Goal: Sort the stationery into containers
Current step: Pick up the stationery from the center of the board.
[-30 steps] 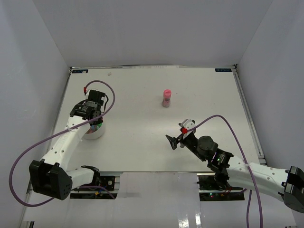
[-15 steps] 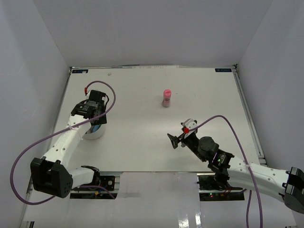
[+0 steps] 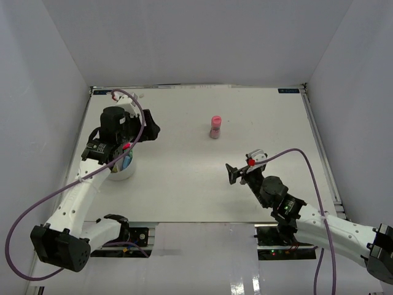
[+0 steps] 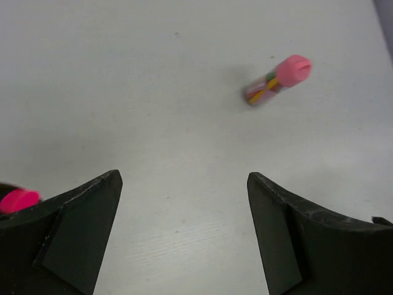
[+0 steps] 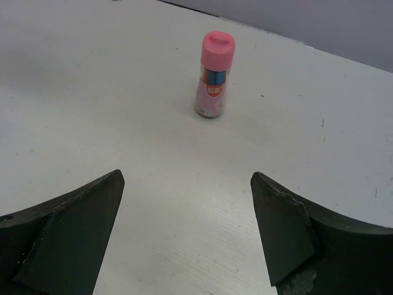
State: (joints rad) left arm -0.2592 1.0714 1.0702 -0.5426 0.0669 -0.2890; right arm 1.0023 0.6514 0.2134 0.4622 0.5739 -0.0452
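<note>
Well, L claw [image 4: 183, 190] & R claw [image 5: 185, 184] both apart, pink cyl [image 5: 216, 74] upright ahead

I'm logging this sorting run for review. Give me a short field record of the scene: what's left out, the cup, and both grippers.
left out: pink-capped cylinder, upright on the table, touching nothing
white cup: near the table's left side, holds stationery, contents partly hidden
left gripper: open, empty, above the table, facing the cylinder
right gripper: open, empty, facing the cylinder, clear of it
</note>
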